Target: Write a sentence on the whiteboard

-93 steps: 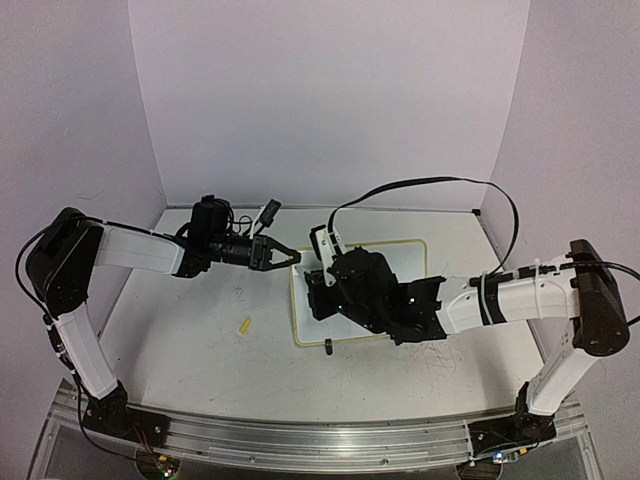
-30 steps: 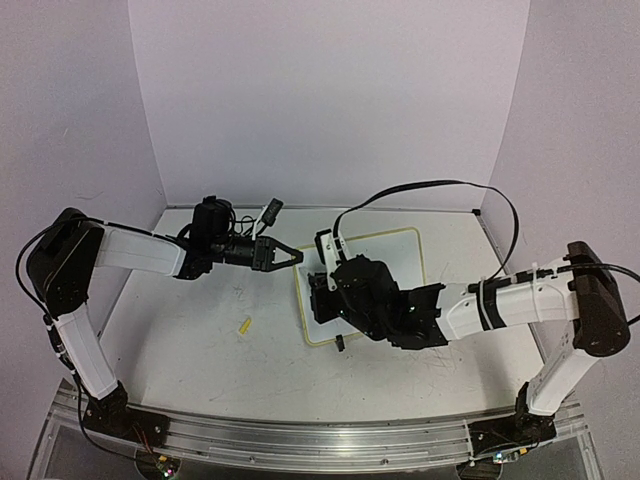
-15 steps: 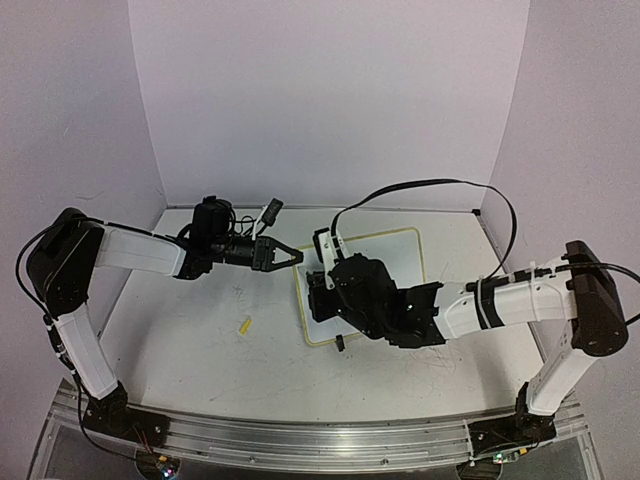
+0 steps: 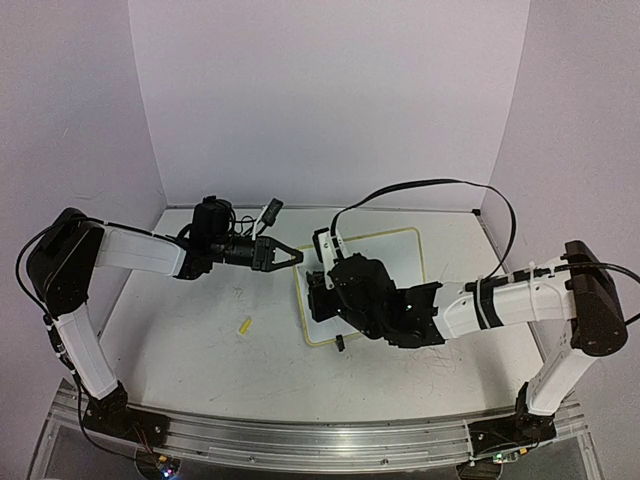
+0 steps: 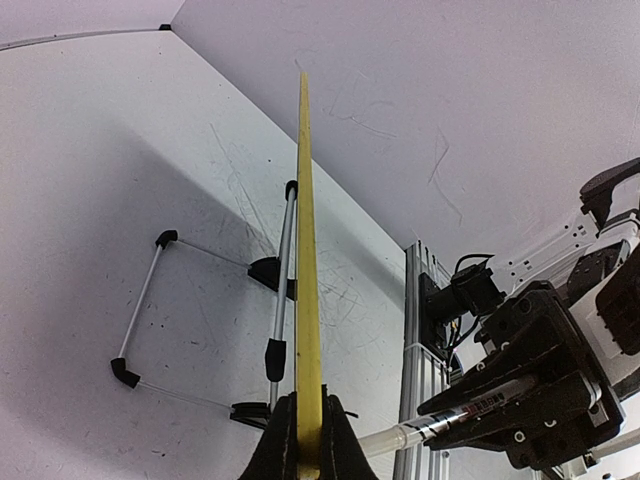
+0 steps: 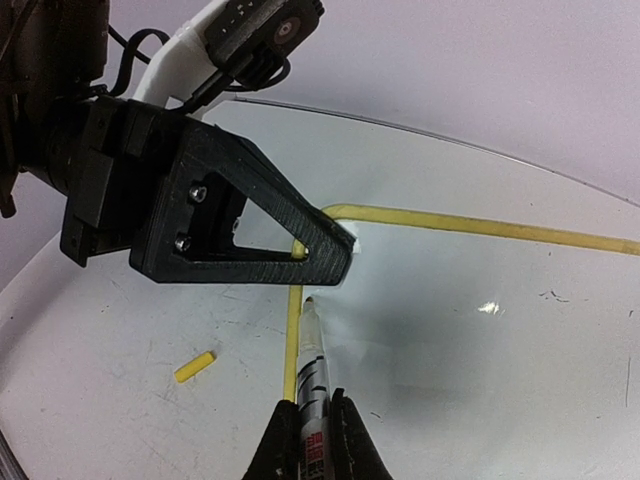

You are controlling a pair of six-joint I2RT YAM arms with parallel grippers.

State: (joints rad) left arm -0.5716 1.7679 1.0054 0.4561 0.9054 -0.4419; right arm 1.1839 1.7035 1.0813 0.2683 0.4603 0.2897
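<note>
Whiteboard (image 4: 405, 258): raised above the table (image 4: 180, 350) mid-scene, between the two arms, with its pale-yellow rim in plain sight.
Left gripper (image 4: 297, 257): clamped onto the board's far-left corner with the rim pinched between the fingers, and that's the only hold on it.
Right gripper (image 6: 308, 425): closed tight round the pen (image 6: 313, 368), whose tip is aimed at the left rim, just beside the left gripper.
Sentence: nothing readable on the bare white surface from the right wrist view, only a few dark flecks.
Contact: can't tell whether the tip is touching.
Cap (image 4: 245, 325): yellow, loose on the table, well apart from the board.
Risk, edge: the tip sits so near the rim that a stroke leftward would likely run off the board.
Risk, clash: pen and left fingers are close, so a wide first letter could knock them.
Risk, pivot: with one corner held, heavy pen pressure might swing the board and smear the line.
</note>
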